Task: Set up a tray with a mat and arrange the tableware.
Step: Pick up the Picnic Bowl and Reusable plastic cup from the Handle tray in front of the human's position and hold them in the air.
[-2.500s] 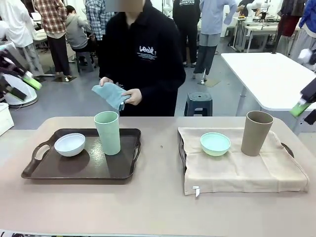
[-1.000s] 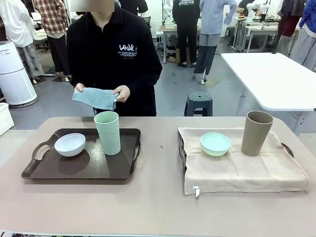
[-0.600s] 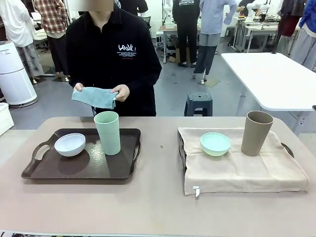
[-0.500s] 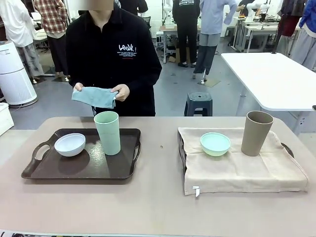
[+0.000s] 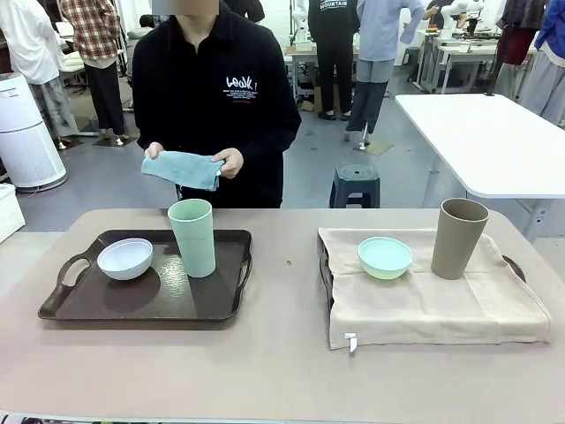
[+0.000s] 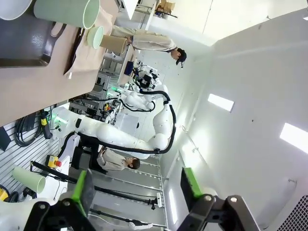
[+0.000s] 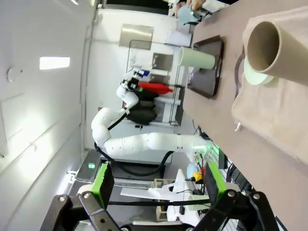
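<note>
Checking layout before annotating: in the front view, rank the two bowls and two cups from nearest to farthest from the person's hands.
1. Tall mint green cup, dark left tray.
2. Round white bowl, same tray.
3. Round mint green bowl, beige cloth mat.
4. Tall taupe brown cup, far right.

**Count by kind**

Two trays: a bare dark tray and a covered tray. Two bowls: a white bowl and a mint green bowl. Two cups: a mint green cup and a taupe cup. One beige mat. One teal cloth.
</note>
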`<action>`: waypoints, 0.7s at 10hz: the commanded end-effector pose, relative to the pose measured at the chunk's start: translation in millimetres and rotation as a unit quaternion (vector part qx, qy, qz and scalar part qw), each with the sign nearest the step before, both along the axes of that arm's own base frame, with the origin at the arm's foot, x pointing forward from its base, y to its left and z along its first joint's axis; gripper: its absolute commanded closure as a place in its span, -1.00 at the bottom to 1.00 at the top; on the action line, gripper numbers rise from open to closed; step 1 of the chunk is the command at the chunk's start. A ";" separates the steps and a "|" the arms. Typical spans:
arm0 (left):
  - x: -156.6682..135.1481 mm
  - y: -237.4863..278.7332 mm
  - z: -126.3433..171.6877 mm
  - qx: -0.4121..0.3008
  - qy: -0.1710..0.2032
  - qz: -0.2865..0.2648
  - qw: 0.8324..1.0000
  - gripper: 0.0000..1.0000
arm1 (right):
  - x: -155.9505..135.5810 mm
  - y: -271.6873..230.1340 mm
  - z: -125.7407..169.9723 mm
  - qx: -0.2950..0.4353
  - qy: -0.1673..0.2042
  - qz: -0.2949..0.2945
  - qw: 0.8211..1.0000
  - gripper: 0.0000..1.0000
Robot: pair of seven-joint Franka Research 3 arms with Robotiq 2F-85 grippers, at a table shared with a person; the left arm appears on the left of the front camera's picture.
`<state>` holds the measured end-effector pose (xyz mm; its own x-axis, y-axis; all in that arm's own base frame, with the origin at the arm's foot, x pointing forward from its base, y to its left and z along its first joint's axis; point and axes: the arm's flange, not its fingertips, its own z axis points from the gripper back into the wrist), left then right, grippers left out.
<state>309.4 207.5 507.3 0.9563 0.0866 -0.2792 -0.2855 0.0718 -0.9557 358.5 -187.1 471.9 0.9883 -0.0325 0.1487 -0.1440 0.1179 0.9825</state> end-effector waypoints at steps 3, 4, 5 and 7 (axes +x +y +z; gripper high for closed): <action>-0.8 0.1 3.1 -0.011 0.004 0.005 1.000 -0.92 | 10.8 12.8 -15.2 0.030 0.004 0.025 0.999 -1.00; -0.8 0.1 3.1 -0.011 0.004 0.005 1.000 -0.92 | 10.8 12.8 -15.2 0.030 0.004 0.025 0.999 -1.00; -0.8 0.1 3.1 -0.011 0.004 0.005 1.000 -0.92 | 10.8 12.8 -15.2 0.030 0.004 0.025 0.999 -1.00; -0.8 0.1 3.1 -0.011 0.004 0.005 1.000 -0.92 | 10.8 12.8 -15.2 0.030 0.004 0.025 0.999 -1.00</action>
<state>309.1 207.9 507.2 0.9561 0.0877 -0.2796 -0.2860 0.0716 -0.9556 368.8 -172.9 454.1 0.9922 0.0128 0.1240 -0.1246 0.0726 0.9895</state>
